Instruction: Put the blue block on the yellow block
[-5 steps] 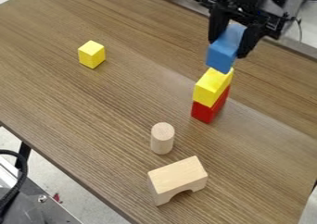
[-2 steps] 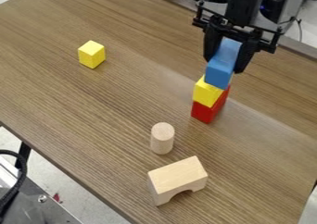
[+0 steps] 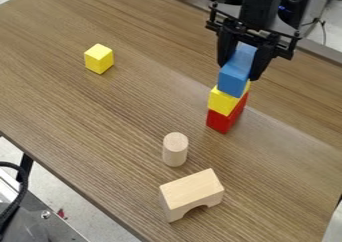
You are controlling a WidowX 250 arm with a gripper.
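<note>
Grasps one blue block (image 3: 232, 81) in gripper (image 3: 238, 72) above one yellow block (image 3: 219, 102), one red block (image 3: 217, 121); shows one yellow cube (image 3: 99, 59) well apart, one cylinder (image 3: 175, 153) near one arch (image 3: 192, 189), inside table (image 3: 80, 126) edges.

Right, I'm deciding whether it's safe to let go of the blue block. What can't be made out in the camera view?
Camera view:
- Contact between blue block and stacked yellow block: the blue block covers much of the yellow top.
- Far side of the red block: hidden by its near faces.
- Arm above the tool: cut off by the top edge.
</note>
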